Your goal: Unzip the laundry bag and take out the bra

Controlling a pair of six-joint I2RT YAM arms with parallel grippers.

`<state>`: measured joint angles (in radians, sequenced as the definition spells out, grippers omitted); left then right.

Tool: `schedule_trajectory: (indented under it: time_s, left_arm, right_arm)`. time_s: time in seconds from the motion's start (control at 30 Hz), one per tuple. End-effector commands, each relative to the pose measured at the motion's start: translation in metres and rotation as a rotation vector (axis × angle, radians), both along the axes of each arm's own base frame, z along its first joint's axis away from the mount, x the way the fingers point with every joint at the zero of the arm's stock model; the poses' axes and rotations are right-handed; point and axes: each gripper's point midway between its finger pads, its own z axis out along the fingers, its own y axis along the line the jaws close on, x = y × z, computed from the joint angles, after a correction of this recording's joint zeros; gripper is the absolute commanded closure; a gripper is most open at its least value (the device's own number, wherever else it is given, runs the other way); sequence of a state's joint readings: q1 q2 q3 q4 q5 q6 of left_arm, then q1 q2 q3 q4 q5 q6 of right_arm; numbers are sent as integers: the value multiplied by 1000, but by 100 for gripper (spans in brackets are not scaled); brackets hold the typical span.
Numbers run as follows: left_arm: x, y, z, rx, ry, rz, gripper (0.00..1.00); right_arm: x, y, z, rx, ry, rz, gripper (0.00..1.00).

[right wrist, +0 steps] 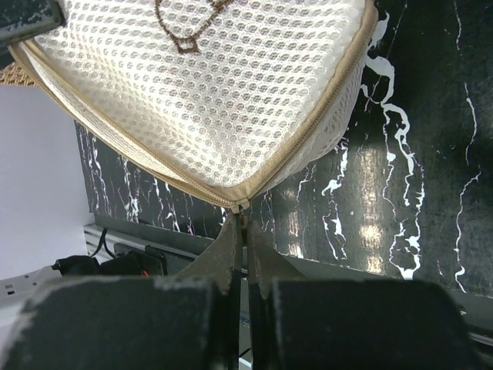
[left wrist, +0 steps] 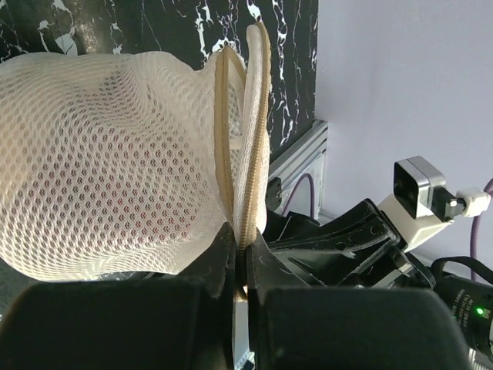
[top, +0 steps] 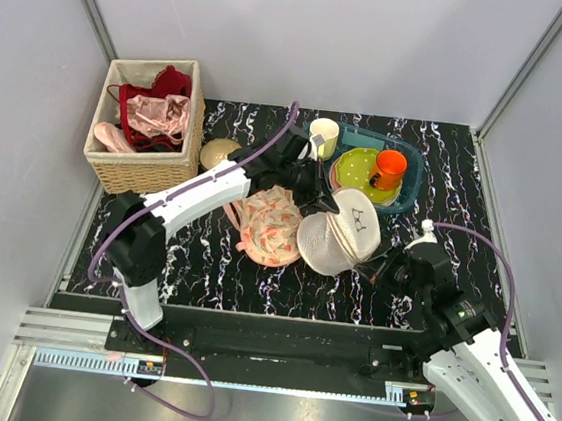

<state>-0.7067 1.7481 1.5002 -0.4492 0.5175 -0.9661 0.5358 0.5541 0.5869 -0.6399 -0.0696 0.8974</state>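
Laundry bag (top: 338, 239): white mesh, beige zip rim; centre-right of top view, just right of floral cloth (top: 269, 224), over black marbled table (top: 205, 263)
L gripper (left wrist: 240, 250): jaws pinched on bag's zip rim, bag's upper side in top view
R gripper (right wrist: 245, 225): jaws pinched on zip rim, bag's lower-right side
Wicker basket (top: 145, 146) w/ garments: upper left
Green plate (top: 358, 166), orange cup (top: 389, 167): above bag

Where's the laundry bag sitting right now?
In the top view the laundry bag is centre-right on the table, just right of the peach floral cloth, gripped at its zip rim by the left gripper and the right gripper.
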Motion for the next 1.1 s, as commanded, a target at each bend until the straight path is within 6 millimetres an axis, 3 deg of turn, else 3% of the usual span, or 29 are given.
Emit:
schedule_trajectory:
  time_s: [0.0,0.1,0.13,0.17,0.2,0.27,0.3,0.43,0.5,0.53,0.6,0.67,0.73,0.77,0.83,1.07]
  left_arm:
    - [36,-1,14,0,-114,-27,100]
    - [30,-16,15,-9,-113,-95,99]
    - [25,-21,19,-17,-128,-127,93]
    - [13,-25,17,9,-143,-176,85]
    - [12,-29,27,10,-172,-195,58]
    - [2,-25,28,44,-179,-227,32]
    - [-1,-20,39,44,-206,-224,20]
    - [6,19,59,178,-300,-79,3]
    - [-6,31,79,144,-293,-27,3]
    - [-14,29,70,114,-266,-38,3]
    - [-36,29,78,47,-222,-11,4]
    - [-52,25,49,45,-146,10,7]
    - [-58,19,44,7,-132,28,9]
    - [-66,18,20,24,-64,38,9]
    - [-68,6,16,-39,-41,16,8]
    - [-50,-12,-16,33,-3,16,9]
  right_arm:
    - [-13,-10,-9,-39,67,-16,100]
    - [-21,2,-7,21,88,34,100]
    - [-22,3,-3,31,85,44,100]
    - [-23,2,-1,32,84,38,100]
    - [-23,1,6,40,74,31,100]
    - [-18,-2,8,40,64,-2,100]
    - [-15,-2,7,45,68,-18,100]
    - [-2,14,0,93,88,-13,100]
    - [5,23,-2,115,95,-2,100]
    - [7,27,-4,116,107,7,100]
    - [13,29,0,110,91,16,100]
    - [17,32,-2,95,96,26,100]
    - [18,33,-2,85,95,38,100]
    - [19,34,-1,88,91,41,100]
    - [19,35,-1,93,84,45,100]
    - [15,33,-3,100,77,47,100]
